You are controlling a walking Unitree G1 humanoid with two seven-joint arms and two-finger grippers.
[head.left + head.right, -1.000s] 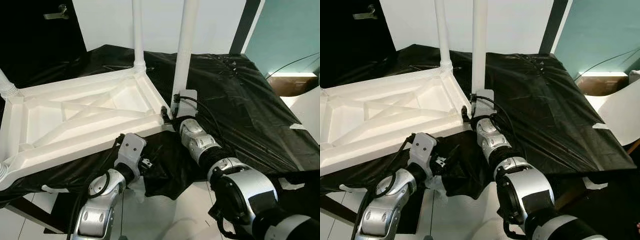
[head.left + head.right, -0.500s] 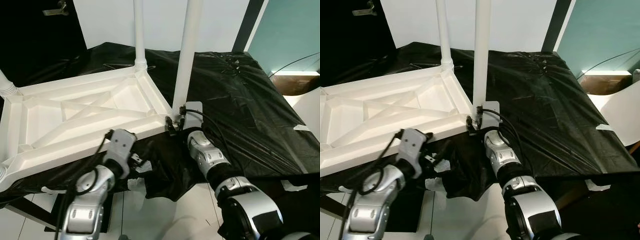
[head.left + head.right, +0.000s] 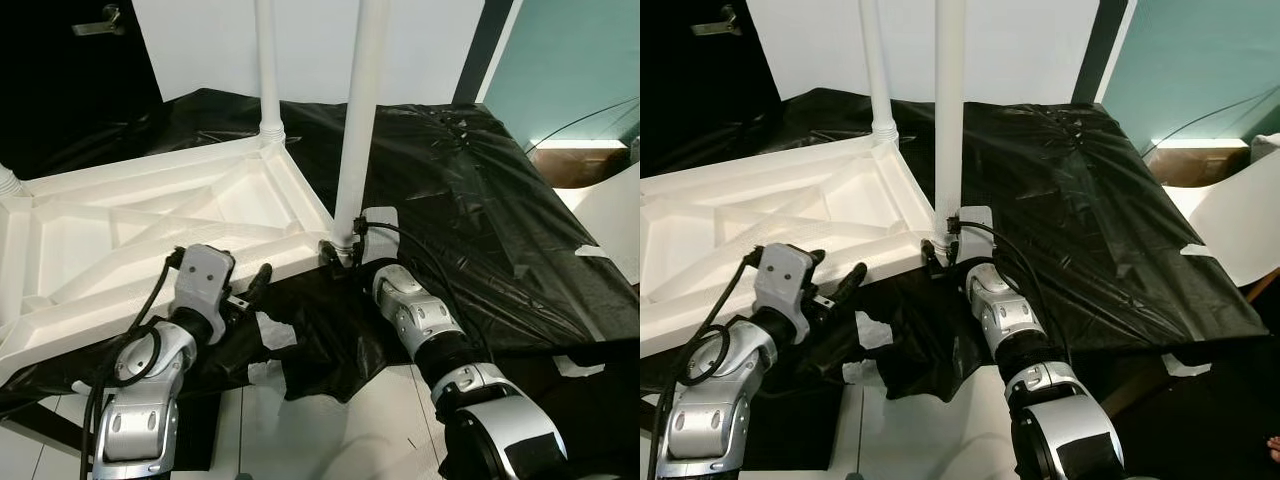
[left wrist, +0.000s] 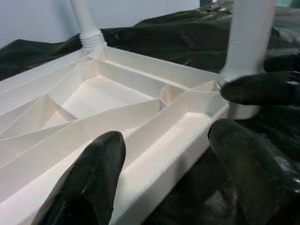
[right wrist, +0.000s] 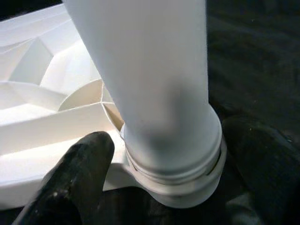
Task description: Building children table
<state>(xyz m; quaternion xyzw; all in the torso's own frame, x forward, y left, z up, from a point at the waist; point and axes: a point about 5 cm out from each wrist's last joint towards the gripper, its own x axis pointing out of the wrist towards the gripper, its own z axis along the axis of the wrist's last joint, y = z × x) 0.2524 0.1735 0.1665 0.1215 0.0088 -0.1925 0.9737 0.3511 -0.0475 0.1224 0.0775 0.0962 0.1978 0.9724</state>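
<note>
The white plastic table top [image 3: 150,225] lies upside down on a black-sheeted surface [image 3: 470,190]. Upright white legs stand in its far corner [image 3: 267,80] and at its left edge [image 3: 8,180]. A third leg [image 3: 355,120] stands at the near right corner, its threaded base [image 5: 173,159] in the socket. My right gripper [image 3: 340,250] is open around that base, one finger [image 5: 86,164] on each side of the collar. My left gripper [image 4: 164,140] is open at the top's near rim [image 4: 154,164], with its fingers [image 4: 93,178] spread wide.
The black sheet hangs over the near edge, with white tape patches [image 3: 270,330] on it. Pale floor [image 3: 330,430] lies below. A dark door with a handle [image 3: 95,25] is at the back left. A white panel [image 3: 610,215] and a teal wall [image 3: 570,60] are at the right.
My left gripper has swung left and risen slightly along the table top's near rim. The right gripper stays on the leg's base. The camera has shifted slightly.
</note>
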